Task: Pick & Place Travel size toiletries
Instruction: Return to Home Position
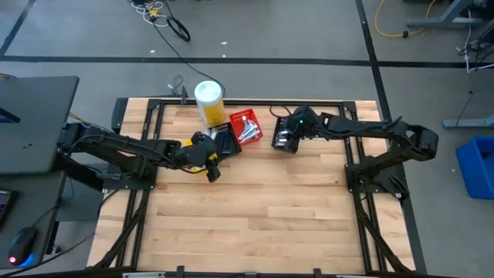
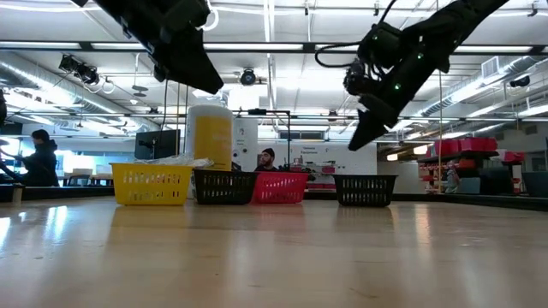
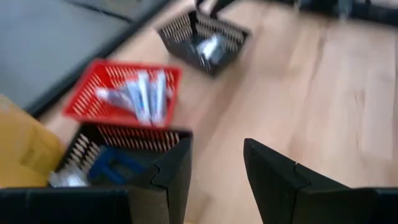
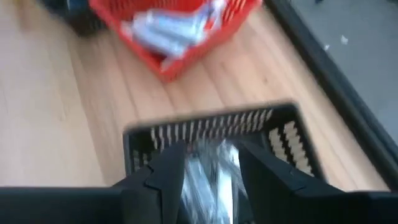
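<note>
Aloft, left gripper open and empty, right gripper open above black basket, silvery packets inside.

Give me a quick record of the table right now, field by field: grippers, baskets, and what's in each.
Left gripper: jaws open, raised near left black plastic basket
Right gripper: jaws open, over right black plastic basket
Left black basket contents: dark blue stick
Right black basket contents: silvery packets
Red plastic basket: white tubes
Yellow plastic basket: contents unclear
</note>
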{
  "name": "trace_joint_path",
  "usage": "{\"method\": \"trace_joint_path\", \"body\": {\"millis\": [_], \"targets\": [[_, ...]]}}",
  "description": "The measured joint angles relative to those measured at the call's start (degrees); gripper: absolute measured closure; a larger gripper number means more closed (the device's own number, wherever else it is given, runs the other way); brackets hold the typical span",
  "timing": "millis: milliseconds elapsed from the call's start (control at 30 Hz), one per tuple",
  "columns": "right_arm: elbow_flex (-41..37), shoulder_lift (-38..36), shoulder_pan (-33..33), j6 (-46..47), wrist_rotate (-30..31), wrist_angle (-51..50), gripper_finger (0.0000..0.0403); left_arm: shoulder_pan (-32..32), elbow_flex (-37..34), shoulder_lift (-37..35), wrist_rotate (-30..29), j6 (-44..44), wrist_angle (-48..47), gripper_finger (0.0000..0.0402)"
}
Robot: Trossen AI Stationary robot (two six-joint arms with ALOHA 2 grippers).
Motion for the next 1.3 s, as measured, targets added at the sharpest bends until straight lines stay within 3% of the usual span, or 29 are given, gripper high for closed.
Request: {"method": "trace_joint_path", "body": {"millis": [133,267,400,600,800,1067,1300], "targets": [[0.0,-4.3,0.12,0.75,-7.91,2.32,0.0242,-0.17,0.11,-4.14,-0.07,3.0,3.84,0.0248],[0.0,-13.49,0.15,-0.85,-15.43,1.04,0.0242,-0.92,0.11,-11.45,0.41,6.08,3.41,0.0248],[0.04,-23.81,0.82,-2.38,-19.06,-2.09,0.0242,-1.66,0.11,-19.54,-0.37,7.92,-0.56,0.0248],[-2.17,-38.04,2.28,-4.27,-19.92,-3.6,0.0242,-1.85,-0.4,-30.0,-2.67,8.78,-7.41,0.0248],[-8.11,-48.41,3.82,-4.27,-19.9,-1.92,0.0241,-1.86,-8.45,-38.14,-0.87,11.73,-0.91,0.0248],[-15.71,-56.69,4.13,-3.07,-19.88,0.36,0.0242,-1.85,-21.75,-49.89,0.83,15.55,7.67,0.0248],[-20.99,-62.01,4.13,-2.1,-19.79,0.44,0.0242,-1.85,-27.69,-59.73,1.08,18.21,8.09,0.0248]]}}
